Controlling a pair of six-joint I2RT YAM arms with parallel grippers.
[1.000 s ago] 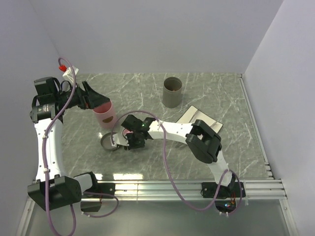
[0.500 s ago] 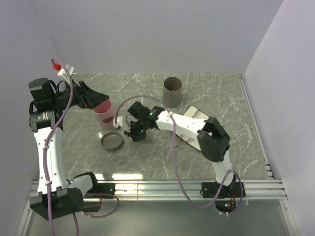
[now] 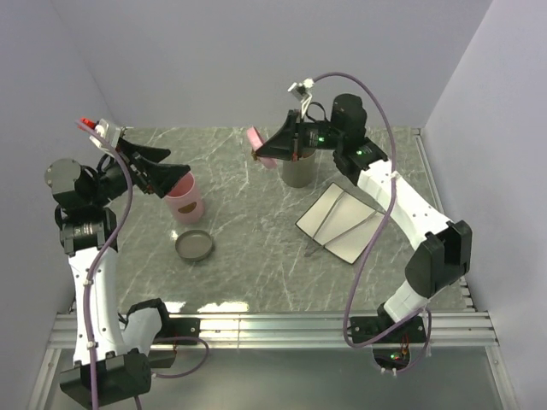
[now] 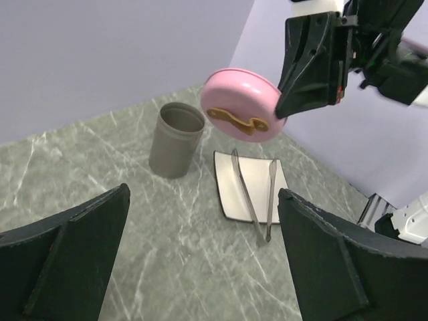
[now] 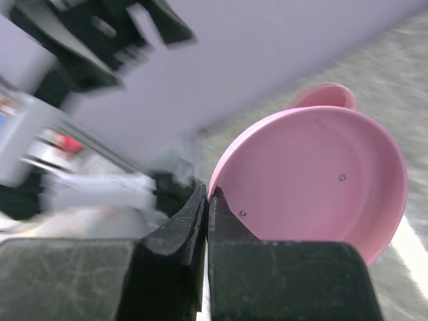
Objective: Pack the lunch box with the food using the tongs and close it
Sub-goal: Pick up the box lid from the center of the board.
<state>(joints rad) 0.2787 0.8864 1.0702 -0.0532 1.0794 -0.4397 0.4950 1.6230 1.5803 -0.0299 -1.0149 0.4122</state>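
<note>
Raised pink lid (image 5: 314,180) away, pinched in right gripper (image 5: 207,197); held left gripper (image 3: 171,166) spread beside lunch box (image 3: 185,201); left tongs (image 4: 249,195) below untouched, nothing packed.

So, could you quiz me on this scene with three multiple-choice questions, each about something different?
1. Where do the tongs lie? A on the white plate; B on a shelf; C on a hook.
2. What colour is the lid held in the air? A grey; B pink; C white.
3. How is the left gripper? A shut on the lid; B shut, empty; C open.
Answers: A, both arms lie across the plate. B, the right gripper pinches its pink rim. C, its fingers stand wide apart.
</note>
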